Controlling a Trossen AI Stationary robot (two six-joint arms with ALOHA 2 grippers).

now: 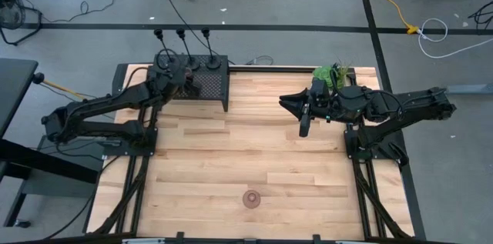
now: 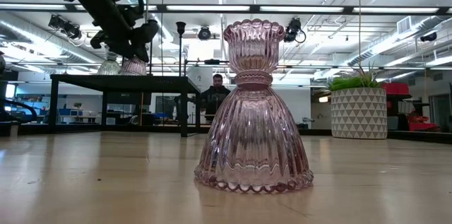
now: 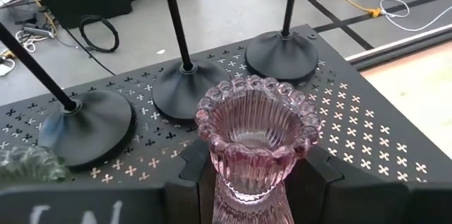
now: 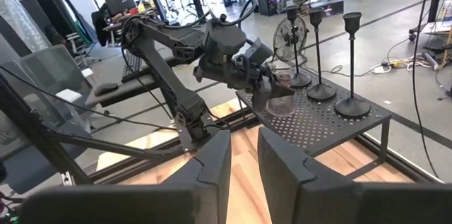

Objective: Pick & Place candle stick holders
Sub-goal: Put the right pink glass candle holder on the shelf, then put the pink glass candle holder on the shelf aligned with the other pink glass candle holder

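Letting go is my plan: my left gripper has its jaws pinching the waist of a ribbed pink glass candle holder over the perforated black metal box at the far left, and three slim black stemmed holders stand close behind. Another fluted pink glass holder stands on the near wooden table. My right gripper waits far right, jaws nearly shut.

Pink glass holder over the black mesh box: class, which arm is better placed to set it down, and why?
The left. Its gripper is shut on the pink glass holder above the mesh box. The right gripper hangs nearly shut and empty over the table.
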